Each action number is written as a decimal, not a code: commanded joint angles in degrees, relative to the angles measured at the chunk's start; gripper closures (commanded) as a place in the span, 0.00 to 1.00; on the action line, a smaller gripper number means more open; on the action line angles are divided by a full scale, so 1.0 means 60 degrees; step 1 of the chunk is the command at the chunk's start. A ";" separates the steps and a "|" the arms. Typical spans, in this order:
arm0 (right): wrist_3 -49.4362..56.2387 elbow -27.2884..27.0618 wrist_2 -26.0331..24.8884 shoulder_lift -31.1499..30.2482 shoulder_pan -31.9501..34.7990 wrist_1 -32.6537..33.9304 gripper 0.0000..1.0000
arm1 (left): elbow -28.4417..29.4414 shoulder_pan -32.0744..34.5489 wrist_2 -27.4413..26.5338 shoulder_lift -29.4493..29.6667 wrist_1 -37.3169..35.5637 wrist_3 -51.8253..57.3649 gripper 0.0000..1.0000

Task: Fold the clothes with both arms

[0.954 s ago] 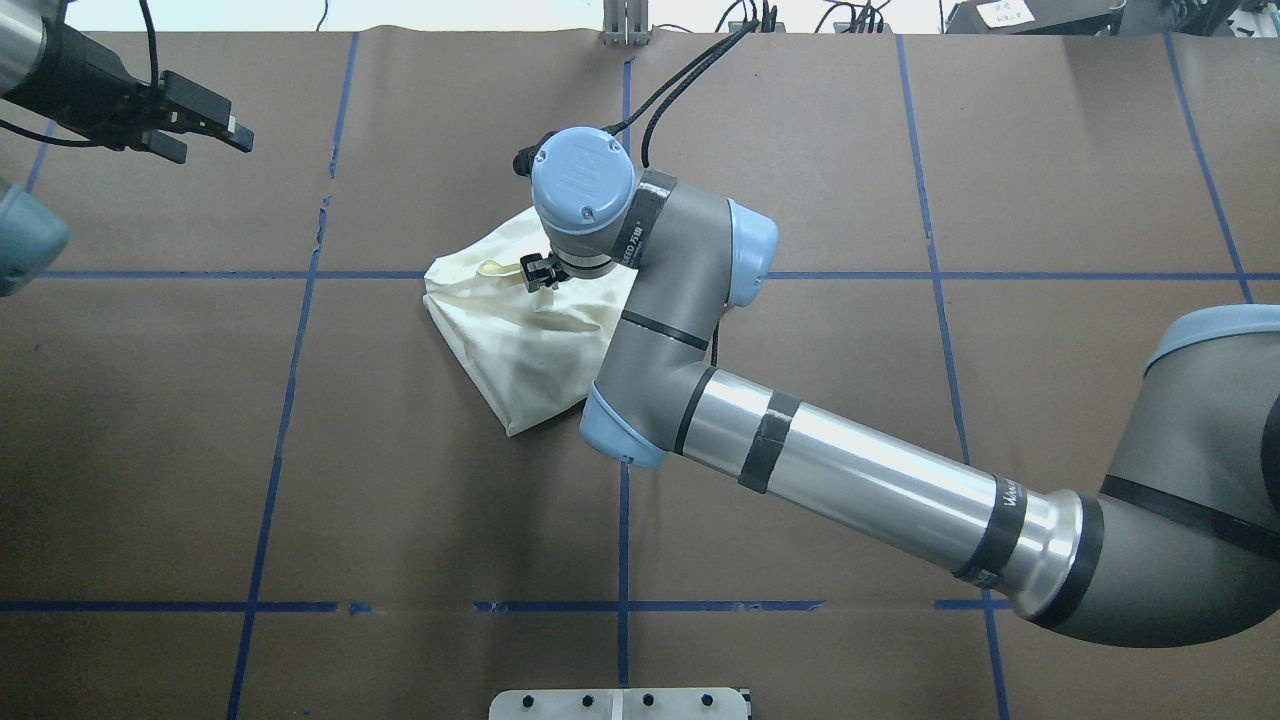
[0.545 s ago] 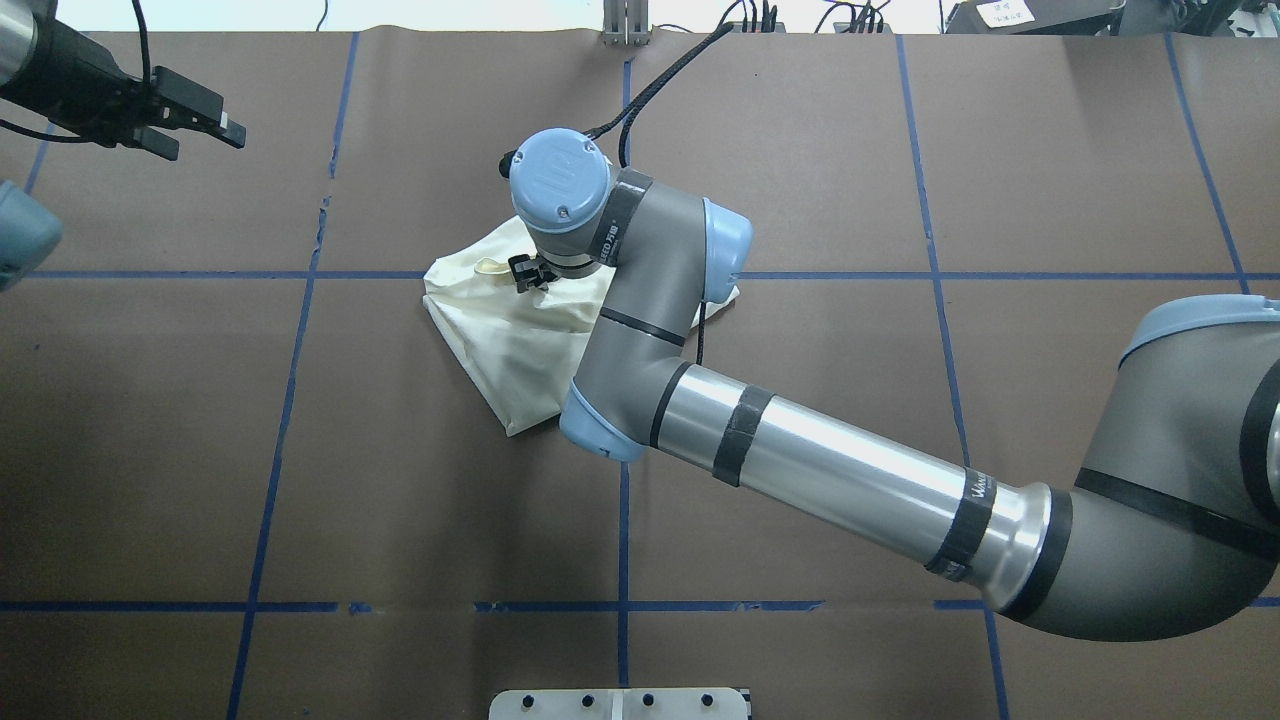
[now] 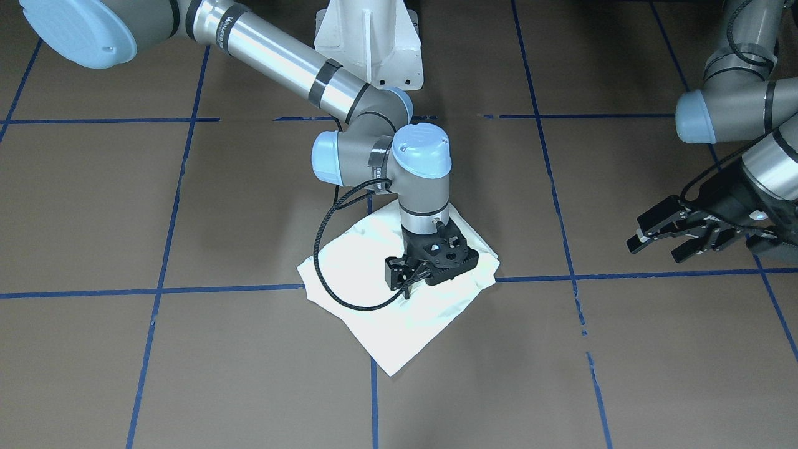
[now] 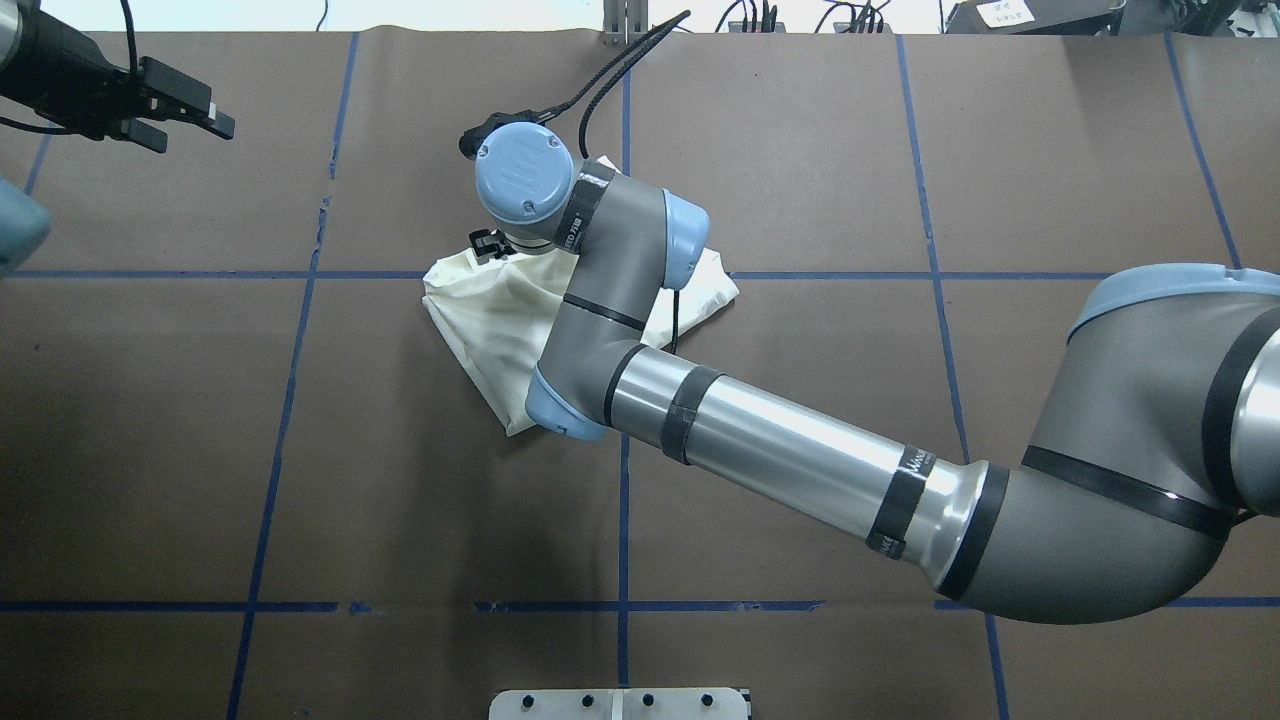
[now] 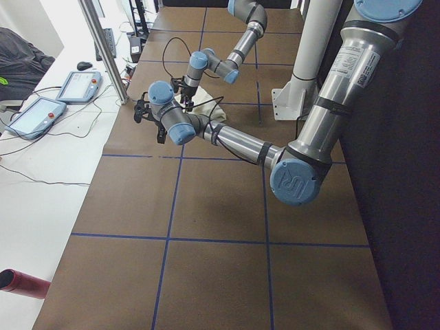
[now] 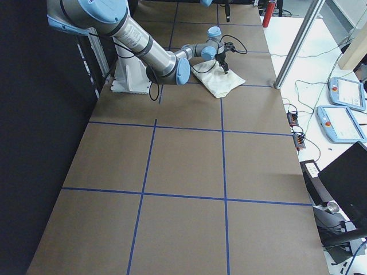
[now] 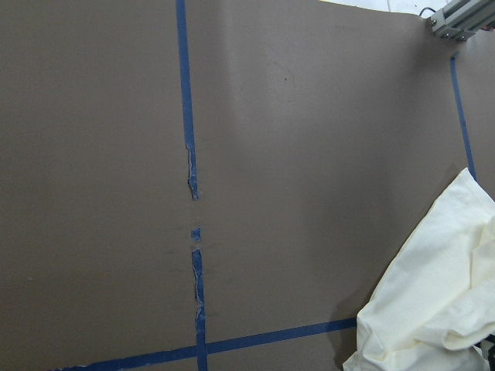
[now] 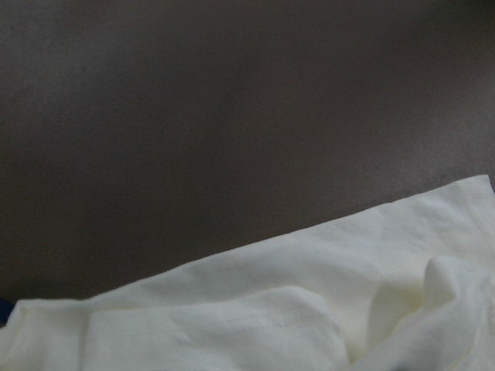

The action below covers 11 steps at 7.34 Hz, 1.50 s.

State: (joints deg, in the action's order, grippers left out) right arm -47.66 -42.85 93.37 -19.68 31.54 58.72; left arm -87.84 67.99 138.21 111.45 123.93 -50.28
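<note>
T-shirt point(image 4: 480, 320): folded bundle on counter point(image 4: 300, 450) | right jaws: low at its edge, likely flattening, gap cannot tell | left jaws: apart, well aside for clearance

**Right arm** point(image 4: 780, 445): black band point(image 4: 905, 470) carrying white lettering that begins "WAN" (the remainder too small to read); wrist band point(image 3: 376, 169) with letters ending "EED".
**Left arm** point(image 5: 330, 96): blue joint cap point(image 5: 297, 184) bearing a "UR" emblem.

Even overhead light, soft shadows; right wrist view dim, seemingly blurred.
</note>
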 commanded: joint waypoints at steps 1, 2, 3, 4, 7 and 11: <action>-0.0083 0.0725 -0.0328 0.0204 0.0001 -0.1216 0.00 | 0.0006 0.0123 0.0007 0.0000 0.0000 0.0000 0.00; -0.0112 0.0726 -0.0343 0.0262 0.0001 -0.1232 0.00 | 0.0020 0.0138 0.0008 0.0014 -0.0015 0.0000 0.00; -0.0272 0.0813 -0.0343 0.0234 -0.0028 -0.1697 0.00 | 0.0049 0.0225 0.0008 0.0015 -0.0029 0.0000 0.00; -0.0346 0.0915 -0.0328 0.0132 -0.0144 -0.1861 0.00 | 0.0064 0.0255 0.0008 0.0015 -0.0073 0.0015 0.00; -0.0347 0.0960 -0.0343 -0.0016 -0.0335 -0.2139 0.00 | 0.0138 0.0328 0.0008 0.0015 -0.0073 0.0015 0.00; -0.1104 -0.0188 -0.0081 0.0087 0.0189 -0.0793 0.00 | 0.0167 0.0401 -0.0065 0.0015 -0.0088 0.0392 0.00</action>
State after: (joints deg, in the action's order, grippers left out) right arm -51.94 -39.33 91.85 -19.32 30.96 47.19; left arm -86.86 70.08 138.11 111.53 123.47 -49.64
